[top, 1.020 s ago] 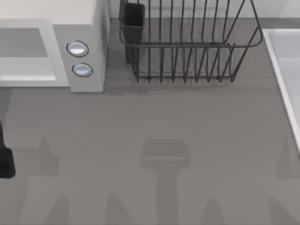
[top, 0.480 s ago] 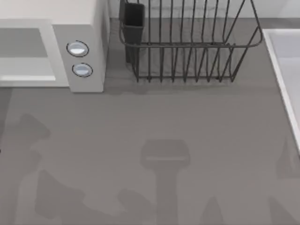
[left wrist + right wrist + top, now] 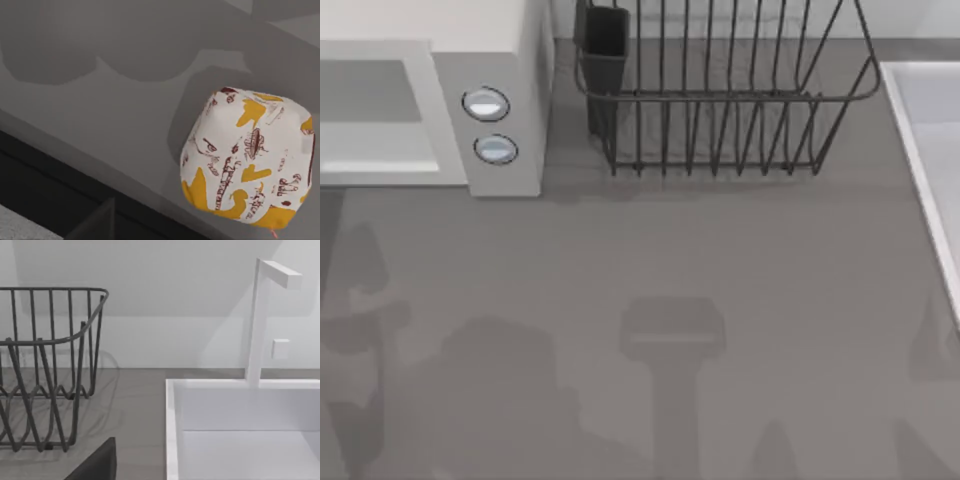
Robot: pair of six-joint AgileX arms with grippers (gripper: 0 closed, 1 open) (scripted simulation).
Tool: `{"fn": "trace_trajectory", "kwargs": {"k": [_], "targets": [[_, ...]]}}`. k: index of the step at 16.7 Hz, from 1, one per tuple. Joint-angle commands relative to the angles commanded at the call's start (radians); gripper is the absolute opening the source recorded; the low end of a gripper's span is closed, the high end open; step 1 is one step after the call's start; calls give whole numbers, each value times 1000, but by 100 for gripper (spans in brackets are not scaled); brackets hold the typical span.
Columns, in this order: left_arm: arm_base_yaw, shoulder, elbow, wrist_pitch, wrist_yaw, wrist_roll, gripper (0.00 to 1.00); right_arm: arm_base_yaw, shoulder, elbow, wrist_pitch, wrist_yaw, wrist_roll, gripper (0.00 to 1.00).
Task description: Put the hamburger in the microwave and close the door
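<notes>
Top view: the microwave (image 3: 490, 60) sits in the upper left of the frame, its two round knobs (image 3: 485, 104) stacked on the front panel. Left of the knobs is a grey area; we cannot tell whether it is a window or the open inside. The wire dish rack (image 3: 720, 100) fills the upper centre, with a dark cup (image 3: 603, 40) at its left end. The white sink (image 3: 930, 150) runs along the right edge. Arm shadows lie across the lower left of the grey table (image 3: 770, 260).

Left wrist view: the hamburger (image 3: 247, 157) lies on the table near its front edge, a rounded white bundle with yellow patches and dark red print. A dark piece of the left gripper (image 3: 95, 222) sits apart from it, touching nothing. We cannot tell how far it is open.

Right wrist view: rack, sink and white tap (image 3: 257, 320). A dark piece of the right gripper (image 3: 97, 462) shows, holding nothing we can see; how wide it stands, we cannot tell.
</notes>
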Motion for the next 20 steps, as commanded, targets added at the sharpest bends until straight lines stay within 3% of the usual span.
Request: {"fn": "trace_trajectory", "kwargs": {"k": [5,12,20], "targets": [[51,212,125,-109,3,183,100,0,0,0,0,0,0,100],[51,228,129,-112,3,196,100,0,0,0,0,0,0,100],[57,361,-1,157,4,201,100,0,0,0,0,0,0,100]]}}
